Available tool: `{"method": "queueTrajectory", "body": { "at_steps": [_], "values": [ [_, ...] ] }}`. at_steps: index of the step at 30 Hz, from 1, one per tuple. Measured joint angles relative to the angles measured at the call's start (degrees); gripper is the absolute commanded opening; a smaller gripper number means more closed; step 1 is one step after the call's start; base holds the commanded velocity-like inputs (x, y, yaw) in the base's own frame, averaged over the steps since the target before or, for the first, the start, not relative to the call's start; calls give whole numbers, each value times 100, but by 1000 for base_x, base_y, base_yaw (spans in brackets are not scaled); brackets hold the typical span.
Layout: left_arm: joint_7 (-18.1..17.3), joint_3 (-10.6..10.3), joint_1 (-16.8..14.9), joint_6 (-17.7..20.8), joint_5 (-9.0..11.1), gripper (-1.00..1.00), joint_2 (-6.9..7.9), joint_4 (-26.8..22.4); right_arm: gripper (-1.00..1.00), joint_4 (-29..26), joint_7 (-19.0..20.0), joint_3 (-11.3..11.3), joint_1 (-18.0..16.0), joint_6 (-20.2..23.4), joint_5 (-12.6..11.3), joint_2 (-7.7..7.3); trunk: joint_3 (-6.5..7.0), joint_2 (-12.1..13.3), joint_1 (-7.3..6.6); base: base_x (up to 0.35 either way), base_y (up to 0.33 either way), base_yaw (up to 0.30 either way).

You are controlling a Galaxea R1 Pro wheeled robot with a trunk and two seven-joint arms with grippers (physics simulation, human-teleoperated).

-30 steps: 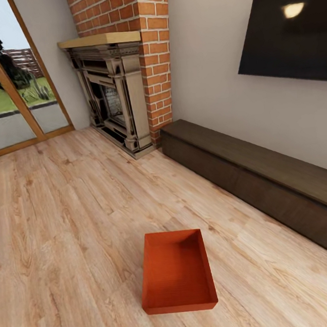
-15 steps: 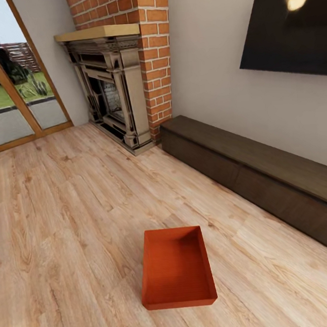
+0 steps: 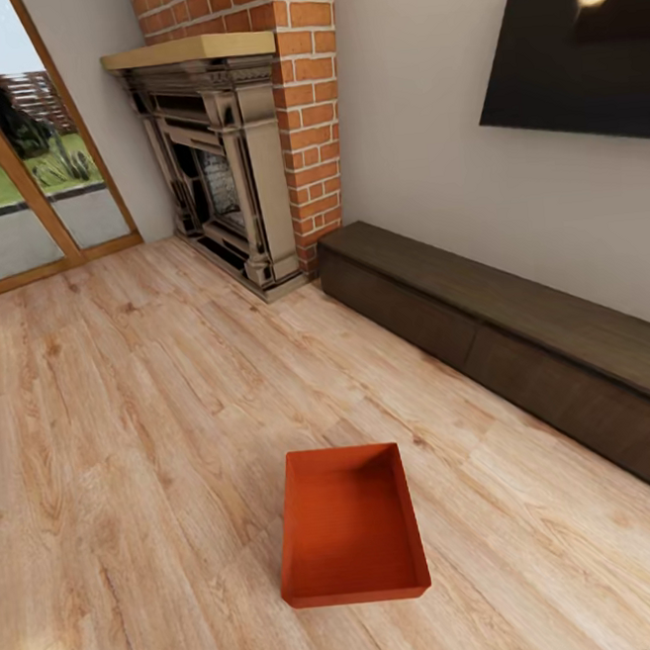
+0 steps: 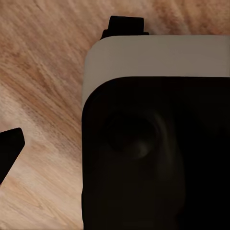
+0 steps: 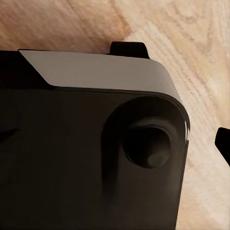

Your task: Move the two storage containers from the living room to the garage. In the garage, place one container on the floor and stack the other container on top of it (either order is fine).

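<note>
Nearest the robot in the head view, one orange-red storage container [image 3: 350,526] sits open side up on the light wood-plank floor [image 3: 127,433] of the living room, low and just right of centre, with nothing inside it. It lies flat, its long sides running roughly away from the camera, well apart from the furniture. Against the picture of a second ago the whole scene has slid: the container sits slightly higher in the frame, and the far things sit higher too and look a little larger, which points to the camera moving rather than the container.

Beyond it to the right, the long dark low cabinet [image 3: 526,345] runs along the plain wall, and a dark screen [image 3: 576,42] hangs above it with a lamp's glare near its top edge. Farther on stands the red-brick fireplace [image 3: 240,164] with its pale wooden mantel, touching the cabinet's far end. At the far left are the wood-framed glass doors [image 3: 13,186], with grass and a fence outside.

Each wrist view looks down on wood planks past a dark and grey part of the robot's body [image 4: 153,143] [image 5: 96,143]. Small black tips show at the edges, but whether the fingers stand wide or narrow I cannot tell.
</note>
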Motion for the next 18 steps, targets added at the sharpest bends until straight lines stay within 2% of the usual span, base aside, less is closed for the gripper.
{"method": "queueTrajectory", "body": {
  "at_steps": [18],
  "values": [
    [-1, 0, 0, 0, 0, 100, 0, 1, 100, 0, 0, 2, 0, 0, 0, 0, -164, 0, 0, 0, 0, 0]
  ]
}}
